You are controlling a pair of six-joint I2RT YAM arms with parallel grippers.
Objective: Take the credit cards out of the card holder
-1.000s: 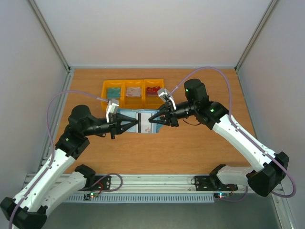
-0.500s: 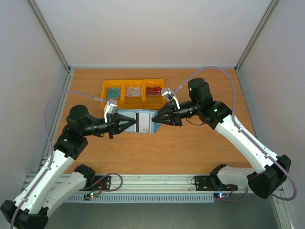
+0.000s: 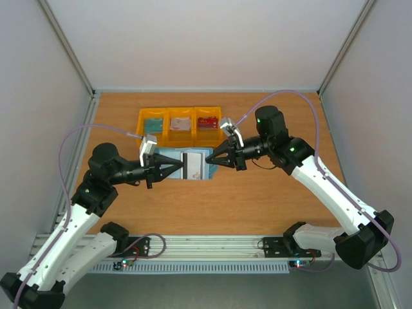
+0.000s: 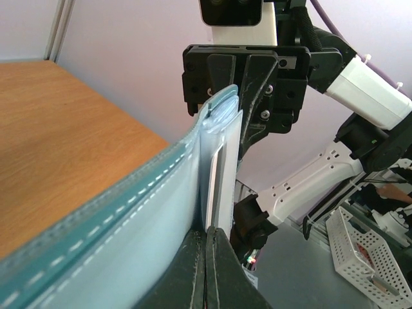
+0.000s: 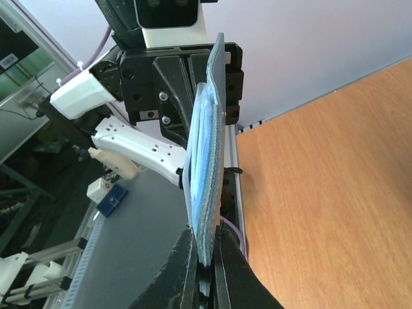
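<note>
The teal-blue card holder (image 3: 205,168) hangs open above the table between both grippers. My right gripper (image 3: 210,161) is shut on its right edge; in the right wrist view the blue fabric of the card holder (image 5: 207,167) stands between the fingers of the right gripper (image 5: 205,243). My left gripper (image 3: 184,168) is shut on a pale credit card with a dark stripe (image 3: 191,165) at the holder's middle. In the left wrist view that card's white edge (image 4: 216,180) rises from the tip of the left gripper (image 4: 206,233), beside the holder's paler inside (image 4: 129,225).
A row of yellow bins (image 3: 170,141) stands behind the grippers, with a teal card (image 3: 153,123), a whitish card (image 3: 181,123) and a red card (image 3: 206,121) inside. Bare wooden tabletop (image 3: 257,199) lies in front and to the right.
The right gripper shifted slightly right and shut on the holder's right edge. The left gripper drew slightly left with the striped card, which now shows more.
</note>
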